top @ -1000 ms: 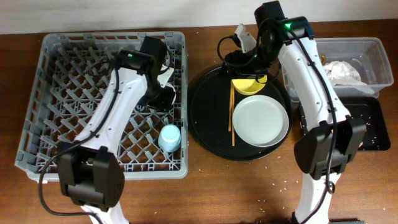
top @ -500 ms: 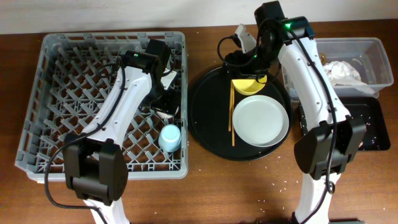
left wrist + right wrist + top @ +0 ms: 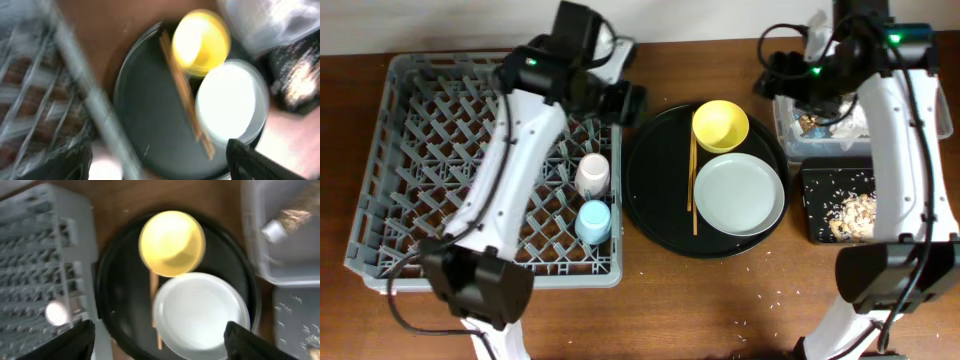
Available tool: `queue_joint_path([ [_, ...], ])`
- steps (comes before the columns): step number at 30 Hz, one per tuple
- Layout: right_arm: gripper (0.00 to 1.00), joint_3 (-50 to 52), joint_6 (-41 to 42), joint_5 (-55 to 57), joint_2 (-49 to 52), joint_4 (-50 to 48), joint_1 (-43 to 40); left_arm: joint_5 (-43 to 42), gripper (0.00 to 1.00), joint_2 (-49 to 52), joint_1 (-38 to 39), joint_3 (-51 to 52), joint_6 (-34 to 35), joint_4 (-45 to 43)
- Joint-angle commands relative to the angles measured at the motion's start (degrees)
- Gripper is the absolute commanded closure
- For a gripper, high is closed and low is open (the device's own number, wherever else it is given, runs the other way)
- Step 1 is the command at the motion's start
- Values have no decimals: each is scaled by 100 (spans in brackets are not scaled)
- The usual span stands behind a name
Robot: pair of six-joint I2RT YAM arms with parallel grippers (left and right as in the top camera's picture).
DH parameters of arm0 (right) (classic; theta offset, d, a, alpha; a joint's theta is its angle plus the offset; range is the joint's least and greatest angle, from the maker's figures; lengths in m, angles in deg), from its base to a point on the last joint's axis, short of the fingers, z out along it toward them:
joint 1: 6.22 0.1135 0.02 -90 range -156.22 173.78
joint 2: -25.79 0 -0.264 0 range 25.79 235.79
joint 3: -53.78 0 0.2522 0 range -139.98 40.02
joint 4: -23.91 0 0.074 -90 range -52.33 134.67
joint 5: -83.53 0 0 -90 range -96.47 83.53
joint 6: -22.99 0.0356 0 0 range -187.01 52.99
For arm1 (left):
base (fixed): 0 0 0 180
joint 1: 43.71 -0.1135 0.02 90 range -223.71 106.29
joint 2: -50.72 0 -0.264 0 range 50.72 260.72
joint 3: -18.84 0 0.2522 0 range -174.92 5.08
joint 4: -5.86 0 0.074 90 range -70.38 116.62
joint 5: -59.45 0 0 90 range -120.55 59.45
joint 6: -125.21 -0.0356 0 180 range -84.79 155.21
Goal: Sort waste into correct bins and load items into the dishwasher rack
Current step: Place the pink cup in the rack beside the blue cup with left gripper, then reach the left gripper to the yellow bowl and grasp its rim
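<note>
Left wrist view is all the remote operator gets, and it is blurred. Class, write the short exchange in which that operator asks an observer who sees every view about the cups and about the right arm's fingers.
Operator: My picture shows part of the rack. Are any cups in it?
Observer: Yes. The pink cup and the light-blue cup stand next to each other in the dishwasher rack, near its right edge.
Operator: Do the right fingers hold anything?
Observer: No. In the right wrist view the right fingers are spread wide with nothing between them.
</note>
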Motion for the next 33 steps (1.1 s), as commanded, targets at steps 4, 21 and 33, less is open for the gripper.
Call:
queue_joint_path([
  [4,16,-26,463,404,-647,424,-1130,20,15,1196,1010,-31,1193,-1574],
  [21,2,-26,463,415,-1314,1130,-1869,2039,38,2632,1521,-31,2282,-3180],
  [33,2,-26,463,415,-1314,1130,-1869,2485,87,3064,1528,-31,2520,-3206],
])
